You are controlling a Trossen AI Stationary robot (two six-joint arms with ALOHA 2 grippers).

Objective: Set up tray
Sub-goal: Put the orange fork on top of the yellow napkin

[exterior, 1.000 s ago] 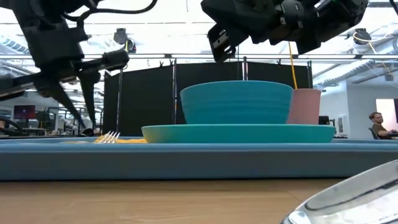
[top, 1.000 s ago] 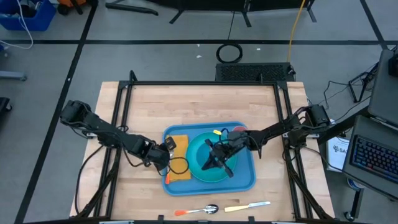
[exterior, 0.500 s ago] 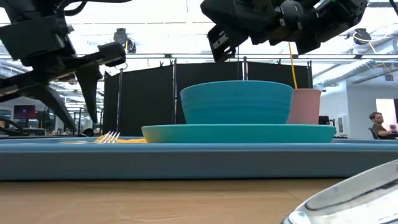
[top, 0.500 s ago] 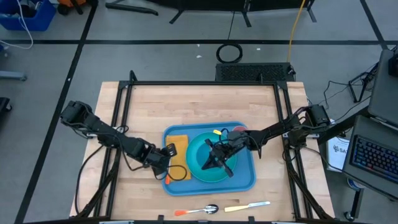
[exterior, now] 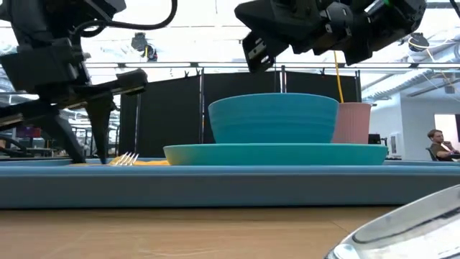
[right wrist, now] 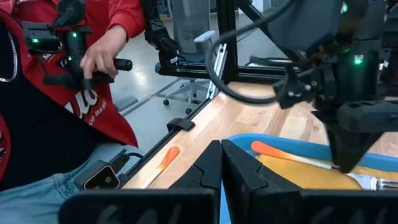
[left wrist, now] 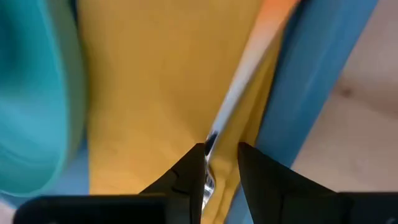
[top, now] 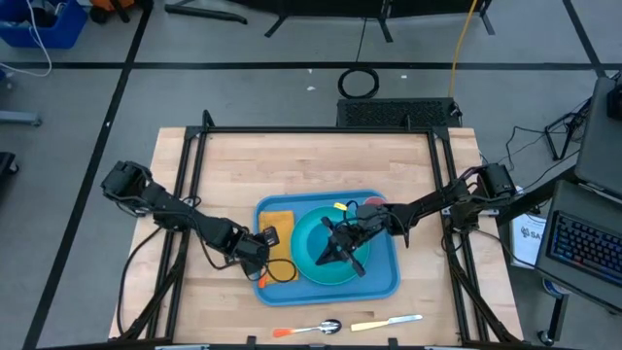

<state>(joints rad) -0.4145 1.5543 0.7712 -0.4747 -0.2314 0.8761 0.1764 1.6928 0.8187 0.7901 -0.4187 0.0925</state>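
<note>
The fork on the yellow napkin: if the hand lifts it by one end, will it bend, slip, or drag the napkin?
The fork looks like stiff metal, so probably no bending. Its shiny, narrow shaft may slip. The yellow napkin lies loose beneath and might shift.

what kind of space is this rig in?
Likely a robotics lab or open workshop: a framed wooden table on a taped concrete floor, a keyboard at a side workstation, and a person's hand gripping a controller handle nearby.

The left gripper [left wrist: 221, 163] has its two dark fingers [left wrist: 186, 174] slightly parted astride a fork [left wrist: 239, 102], which lies on the yellow napkin [left wrist: 161, 93] beside the tray [left wrist: 311, 93] rim.
</note>
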